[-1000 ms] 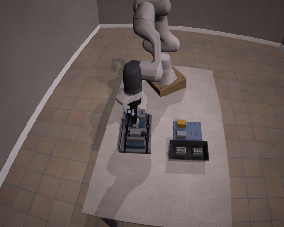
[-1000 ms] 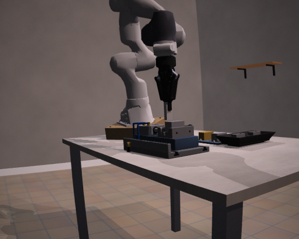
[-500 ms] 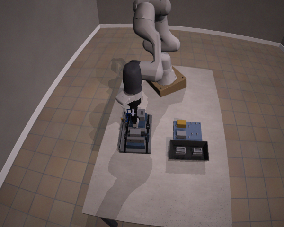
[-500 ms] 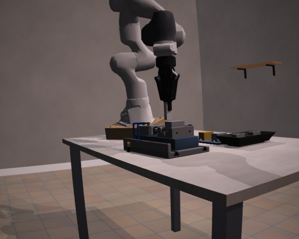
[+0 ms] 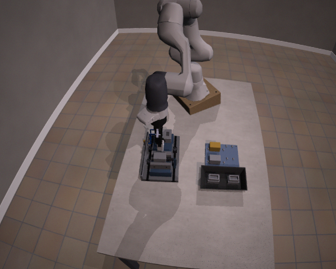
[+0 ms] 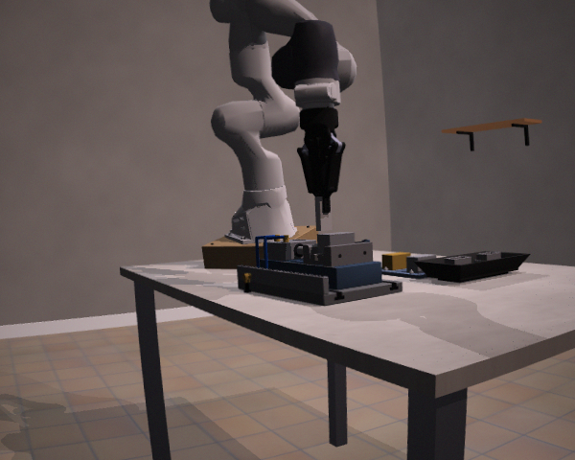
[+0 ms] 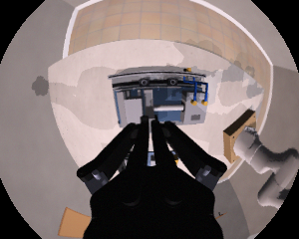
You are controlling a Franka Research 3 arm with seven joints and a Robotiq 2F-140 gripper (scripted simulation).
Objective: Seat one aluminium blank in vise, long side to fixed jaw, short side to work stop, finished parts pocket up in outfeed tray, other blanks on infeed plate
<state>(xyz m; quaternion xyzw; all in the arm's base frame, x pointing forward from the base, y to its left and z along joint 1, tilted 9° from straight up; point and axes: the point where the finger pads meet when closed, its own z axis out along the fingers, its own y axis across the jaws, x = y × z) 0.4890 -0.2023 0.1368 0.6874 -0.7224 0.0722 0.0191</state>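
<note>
From the top, the gripper [image 5: 161, 143] hangs over the far half of the vise [image 5: 159, 160]; an aluminium blank [image 5: 159, 157] sits in the vise just nearer the camera than the fingertips. From the side, the gripper [image 6: 323, 203] is clenched on nothing, poised above the blank [image 6: 335, 239] without touching. At the wrist, the closed fingers point down at the vise [image 7: 159, 100] on the desk [image 7: 84, 114].

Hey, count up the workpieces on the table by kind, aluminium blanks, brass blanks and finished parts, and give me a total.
Aluminium blanks: 2, one in the vise, one on the infeed plate
Brass blanks: 1, on the plate
Finished parts: 2, in the tray
Total: 5
</note>
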